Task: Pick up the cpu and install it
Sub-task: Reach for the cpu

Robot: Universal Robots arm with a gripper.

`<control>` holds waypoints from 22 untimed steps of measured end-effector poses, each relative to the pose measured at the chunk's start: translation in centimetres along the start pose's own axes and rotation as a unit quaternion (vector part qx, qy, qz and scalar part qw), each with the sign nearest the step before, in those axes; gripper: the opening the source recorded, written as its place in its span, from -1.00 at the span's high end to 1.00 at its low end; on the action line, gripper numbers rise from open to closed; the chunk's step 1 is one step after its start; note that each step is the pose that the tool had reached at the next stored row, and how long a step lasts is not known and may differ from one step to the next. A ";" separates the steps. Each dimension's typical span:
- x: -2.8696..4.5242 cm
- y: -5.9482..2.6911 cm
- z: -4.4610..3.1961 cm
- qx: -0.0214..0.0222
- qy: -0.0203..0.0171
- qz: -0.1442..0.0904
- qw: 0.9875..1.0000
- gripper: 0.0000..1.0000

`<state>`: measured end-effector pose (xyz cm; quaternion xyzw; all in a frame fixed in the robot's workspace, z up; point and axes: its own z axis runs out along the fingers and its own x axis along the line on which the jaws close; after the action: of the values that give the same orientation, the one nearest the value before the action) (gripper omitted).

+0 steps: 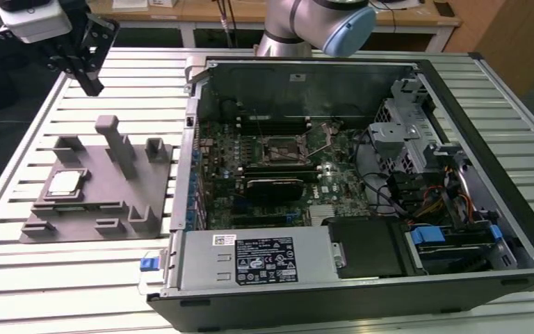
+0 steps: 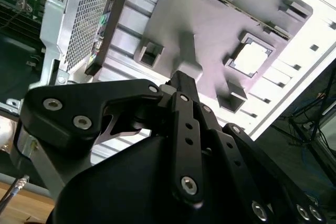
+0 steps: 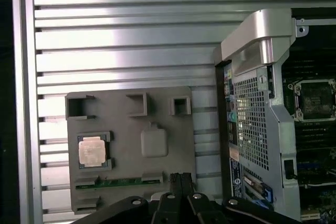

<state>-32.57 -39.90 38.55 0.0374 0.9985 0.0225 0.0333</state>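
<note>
Hand point(image 1: 92, 87) pinched together, empty, upper left of exterior view, above counter point(image 1: 26, 278); cpu point(image 1: 66, 182) sits in tray point(image 1: 100, 200) pocket, located for pickup.

Our gripper point(image 1: 91, 85) raised, tips together

We carried the gripper pointing straight down, its two black fingers point(image 3: 175, 182) pressed side by side at the tips, with no gap between them in both wrist views. Behind the fingers, the black linkage plates point(image 2: 89, 108) spread outward to the gripper's body. Above the gripper sat our pale wrist block point(image 1: 33, 19). Well off to the gripper's side in the exterior view stood our silver arm point(image 1: 286, 31) with its blue-capped joint point(image 1: 349, 31).
</note>
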 end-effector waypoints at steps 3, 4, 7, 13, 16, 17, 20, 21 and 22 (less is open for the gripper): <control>0.57 -0.05 0.12 0.000 0.000 0.000 1.000 0.79; 0.78 -0.06 0.15 0.000 0.000 0.000 1.000 0.79; 1.34 -0.11 0.23 0.000 0.000 0.000 1.000 0.79; 2.41 -0.20 0.47 0.000 0.000 0.000 1.000 0.79; 2.90 -0.25 0.64 0.000 0.000 0.000 1.000 0.79; 3.07 -0.26 0.74 0.000 0.000 0.000 1.000 0.79; 3.61 -0.32 1.16 0.000 0.000 0.000 1.000 0.79; 3.78 -0.34 1.30 0.000 0.000 0.000 1.000 0.79; 3.96 -0.36 1.46 0.000 0.000 0.000 1.000 0.79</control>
<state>-36.43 -39.89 36.82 0.0374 0.9985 0.0225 0.0333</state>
